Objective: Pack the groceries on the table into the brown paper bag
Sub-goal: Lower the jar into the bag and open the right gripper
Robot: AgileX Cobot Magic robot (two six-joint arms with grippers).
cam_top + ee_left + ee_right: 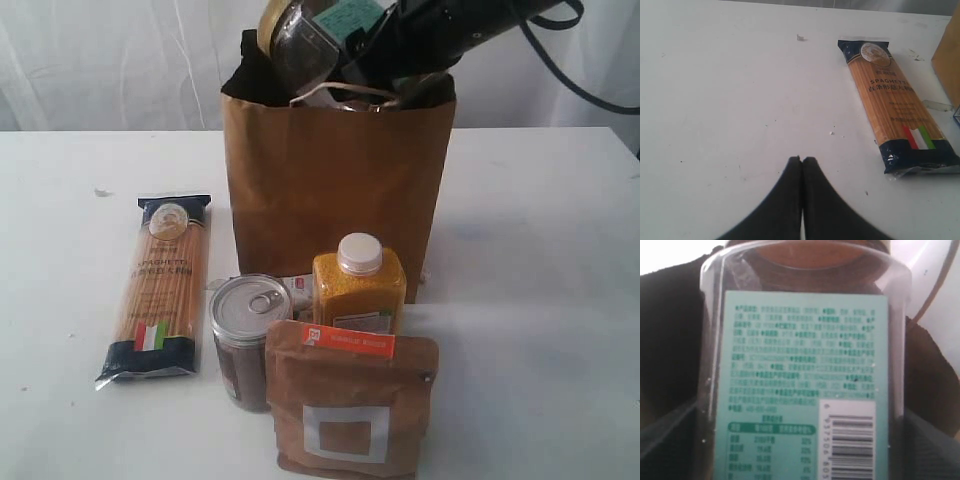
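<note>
While the gold-lidded clear jar [300, 45] hangs tilted over the mouth of the brown paper bag [335, 190], top centre of the exterior view, packing appears well under way.
The right gripper [365, 50] grasps the jar, jaws spread wide around its body; release is not yet made. At least five items wait on the table [540, 300]: spaghetti packet [160, 290] at centre left; pull-tab tin [250, 335], white-capped yellow bottle [358, 290] and brown pouch with orange label [350, 405] clustered lower centre, before the bag, a white-and-red item behind the tin and bottle. The left gripper [802, 161] is clenched empty near the packet.
</note>
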